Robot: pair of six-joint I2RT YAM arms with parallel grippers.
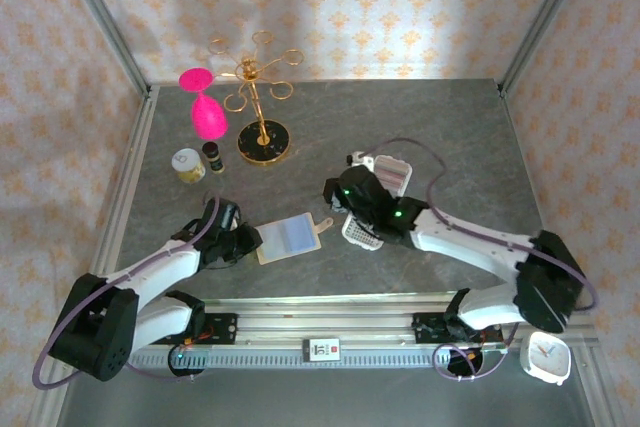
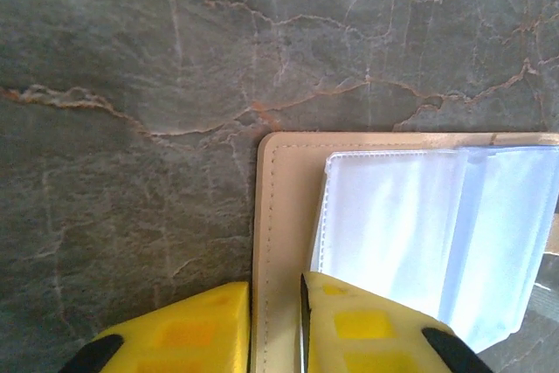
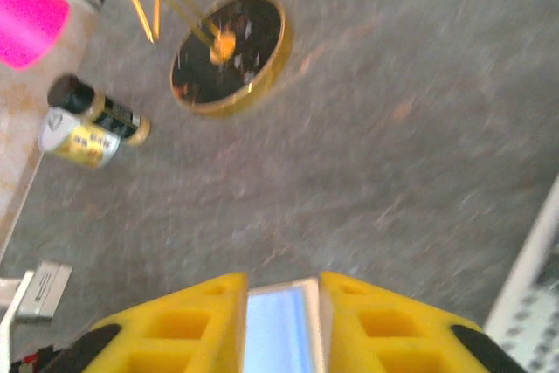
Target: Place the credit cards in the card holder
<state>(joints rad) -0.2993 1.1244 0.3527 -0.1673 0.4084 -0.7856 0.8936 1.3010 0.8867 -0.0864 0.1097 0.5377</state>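
Observation:
The card holder (image 1: 288, 237) lies open on the grey table, a beige cover (image 2: 279, 207) with clear plastic sleeves (image 2: 410, 224). My left gripper (image 2: 275, 281) straddles the cover's stitched left edge, one yellow finger on the outer side and the other on the inside. It sits at the holder's left end (image 1: 245, 240). My right gripper (image 3: 282, 279) hangs over the table right of the holder, pointing toward the gold stand. The card (image 3: 275, 329) holder on the table shows through the empty gap between its yellow fingers. That view is blurred.
At the back left are a gold stand (image 1: 262, 142), a pink glass (image 1: 205, 112) and two small jars (image 1: 188, 164) (image 1: 213, 156). A white mesh basket (image 1: 362, 232) sits under the right gripper. A white clock (image 1: 545, 357) is at the front right.

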